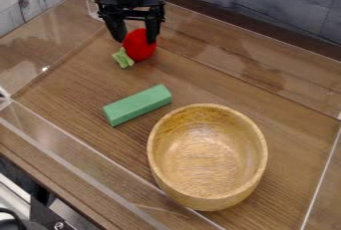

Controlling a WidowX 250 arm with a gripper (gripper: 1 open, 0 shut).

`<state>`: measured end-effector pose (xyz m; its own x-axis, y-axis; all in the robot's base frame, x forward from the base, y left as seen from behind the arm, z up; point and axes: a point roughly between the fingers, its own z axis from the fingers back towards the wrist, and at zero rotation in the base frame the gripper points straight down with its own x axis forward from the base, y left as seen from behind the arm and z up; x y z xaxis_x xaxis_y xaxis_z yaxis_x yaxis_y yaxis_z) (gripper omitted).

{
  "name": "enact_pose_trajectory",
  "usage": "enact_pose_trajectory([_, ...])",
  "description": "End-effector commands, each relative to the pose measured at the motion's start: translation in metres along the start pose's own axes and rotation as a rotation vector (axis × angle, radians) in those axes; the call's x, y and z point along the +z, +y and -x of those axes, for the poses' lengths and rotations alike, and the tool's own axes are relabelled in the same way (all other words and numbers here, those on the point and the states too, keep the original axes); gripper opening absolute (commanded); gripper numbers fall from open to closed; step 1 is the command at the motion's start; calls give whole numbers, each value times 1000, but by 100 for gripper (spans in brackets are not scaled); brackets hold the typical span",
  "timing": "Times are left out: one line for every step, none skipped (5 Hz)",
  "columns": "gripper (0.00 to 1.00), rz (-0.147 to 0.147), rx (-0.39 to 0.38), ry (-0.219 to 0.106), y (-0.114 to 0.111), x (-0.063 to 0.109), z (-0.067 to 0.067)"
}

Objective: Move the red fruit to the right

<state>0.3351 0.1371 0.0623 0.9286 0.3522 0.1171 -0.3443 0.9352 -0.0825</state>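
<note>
The red fruit [139,45] is small, round and bright red. It lies on the wooden table at the back left, with its light green stem [123,60] pointing to the front left. My black gripper [136,30] hangs straight over it, open, with one finger on each side of the fruit's top. The frame does not show whether the fingers touch the fruit.
A flat green block [138,105] lies in the middle of the table. A large wooden bowl [206,189] stands at the front right. Clear plastic walls [54,139] fence the table in. Bare wood lies to the right of the fruit.
</note>
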Motion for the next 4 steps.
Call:
enact_pose_trajectory([100, 5, -14, -63, -4, 11, -8])
enact_pose_trajectory([100, 21, -71, -67, -12, 0, -6])
enact_pose_trajectory([100, 30, -118, -82, -19, -10, -8])
enact_pose_trajectory([100, 36, -120, -93, -15, -4, -6])
